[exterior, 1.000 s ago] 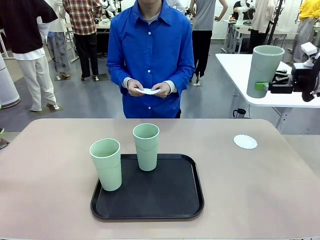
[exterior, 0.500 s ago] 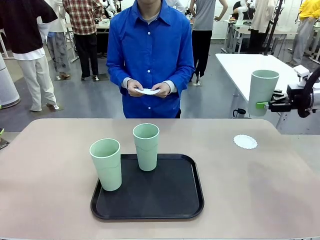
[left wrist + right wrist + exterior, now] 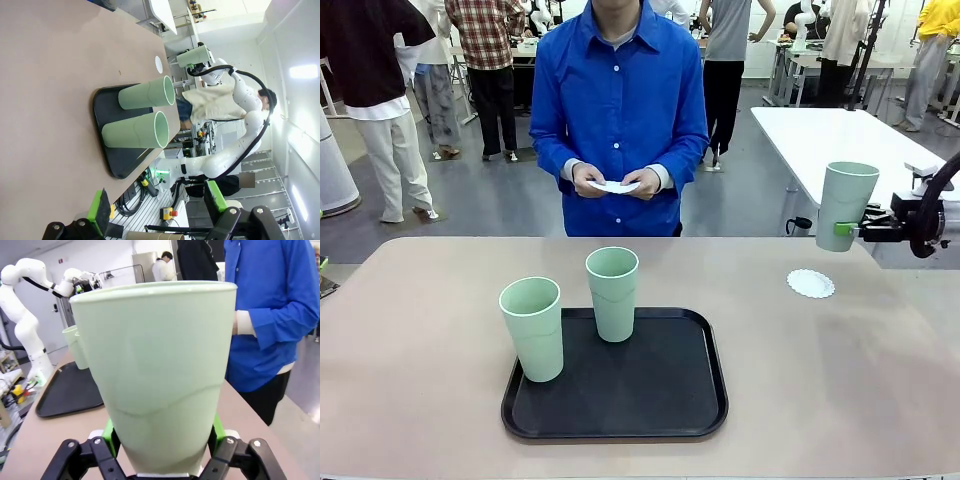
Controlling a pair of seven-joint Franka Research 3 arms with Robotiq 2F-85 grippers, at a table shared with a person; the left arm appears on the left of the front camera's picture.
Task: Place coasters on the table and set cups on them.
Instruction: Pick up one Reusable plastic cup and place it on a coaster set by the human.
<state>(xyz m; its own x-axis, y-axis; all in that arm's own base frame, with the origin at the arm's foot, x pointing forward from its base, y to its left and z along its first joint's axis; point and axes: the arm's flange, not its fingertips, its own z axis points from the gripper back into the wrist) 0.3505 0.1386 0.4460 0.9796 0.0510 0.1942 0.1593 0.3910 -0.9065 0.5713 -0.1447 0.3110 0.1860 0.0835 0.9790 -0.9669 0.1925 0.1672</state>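
- Mint-green cups (image 3: 532, 330), two of them, stood upright on the black tray (image 3: 660, 395) at lower left of centre in the front view, with no coaster under either.
- Low in the left wrist view, the left gripper (image 3: 157, 202) had its jaws spread wide with nothing between them.
- At upper centre, the person's hands (image 3: 645, 181) held a thin white piece (image 3: 617, 185), likely coasters. How many, I could not tell.
- Right of centre, one coaster (image 3: 810, 283) lay bare on the table (image 3: 420, 330).
- At the right edge, the right gripper (image 3: 848, 229) was clamped on the lower wall of the third cup (image 3: 848, 190), which hung upright, mouth up. The coaster lay below and slightly left of its base, so the right arm was much the nearer.
- That arm was cut off by the frame's edge. In the right wrist view the fingers hid the cup's base, and its depth over the coaster was hard to judge.
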